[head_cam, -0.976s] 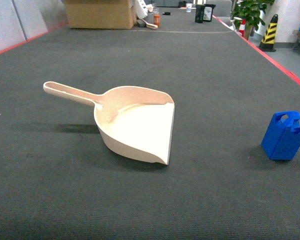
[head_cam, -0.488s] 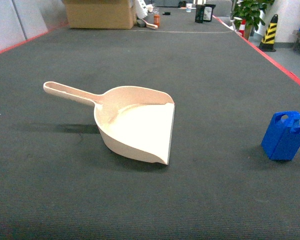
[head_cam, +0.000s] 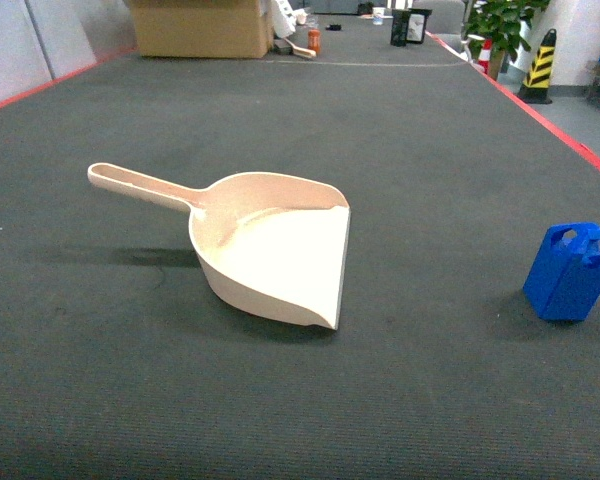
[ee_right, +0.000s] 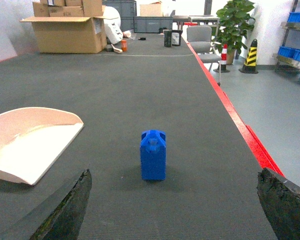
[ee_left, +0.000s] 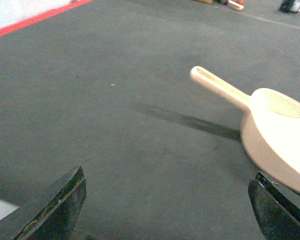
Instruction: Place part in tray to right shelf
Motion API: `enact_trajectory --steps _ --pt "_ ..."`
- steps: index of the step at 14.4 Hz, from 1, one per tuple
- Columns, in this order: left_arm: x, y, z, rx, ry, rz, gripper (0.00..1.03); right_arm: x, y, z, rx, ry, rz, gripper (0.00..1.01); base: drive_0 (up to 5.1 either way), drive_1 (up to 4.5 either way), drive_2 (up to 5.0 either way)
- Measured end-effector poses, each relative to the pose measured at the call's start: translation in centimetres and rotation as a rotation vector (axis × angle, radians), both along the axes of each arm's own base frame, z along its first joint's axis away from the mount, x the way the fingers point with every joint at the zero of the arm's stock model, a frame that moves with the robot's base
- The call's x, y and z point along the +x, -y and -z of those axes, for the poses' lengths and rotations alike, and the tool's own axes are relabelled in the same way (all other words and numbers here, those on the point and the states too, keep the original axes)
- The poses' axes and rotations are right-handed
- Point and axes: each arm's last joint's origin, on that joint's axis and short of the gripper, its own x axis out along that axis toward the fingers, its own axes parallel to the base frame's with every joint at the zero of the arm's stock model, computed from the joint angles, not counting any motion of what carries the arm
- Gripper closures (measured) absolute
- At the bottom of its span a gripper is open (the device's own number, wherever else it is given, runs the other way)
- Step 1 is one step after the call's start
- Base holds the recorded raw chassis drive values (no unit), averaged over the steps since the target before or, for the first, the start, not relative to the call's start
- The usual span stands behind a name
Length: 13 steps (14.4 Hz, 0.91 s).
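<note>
two sets of jaws gape apart over ribbed dark mat (head_cam: pixel 400 150); smooth cream tray (head_cam: pixel 270 250), blocky blue part (head_cam: pixel 570 272)

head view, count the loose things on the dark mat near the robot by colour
cream: 1, the tray
blue: 1, the part
total: 2
</note>
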Motion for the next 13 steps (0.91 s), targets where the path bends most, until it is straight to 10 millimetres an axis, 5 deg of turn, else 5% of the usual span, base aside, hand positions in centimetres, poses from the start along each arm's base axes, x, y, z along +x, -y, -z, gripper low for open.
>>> enact_trajectory --steps 3,7,10,13 --pt "6.1 0.0 -1.1 -0.211 0.037 0.095 0.05 0.0 0.0 0.0 0.0 0.001 0.0 0.03 0.0 0.0 0.0" --pt "16.6 -1.2 1.0 -0.598 0.006 0.094 0.05 0.0 0.0 0.0 0.0 0.001 0.0 0.03 0.0 0.0 0.0" --pt "18.1 -1.2 3.7 -0.681 -0.08 0.014 0.05 0.0 0.0 0.0 0.0 0.001 0.0 0.03 0.0 0.0 0.0" --pt "18.0 -1.2 3.1 -0.694 -0.053 0.018 0.05 0.0 0.0 0.0 0.0 0.001 0.0 0.03 0.0 0.0 0.0"
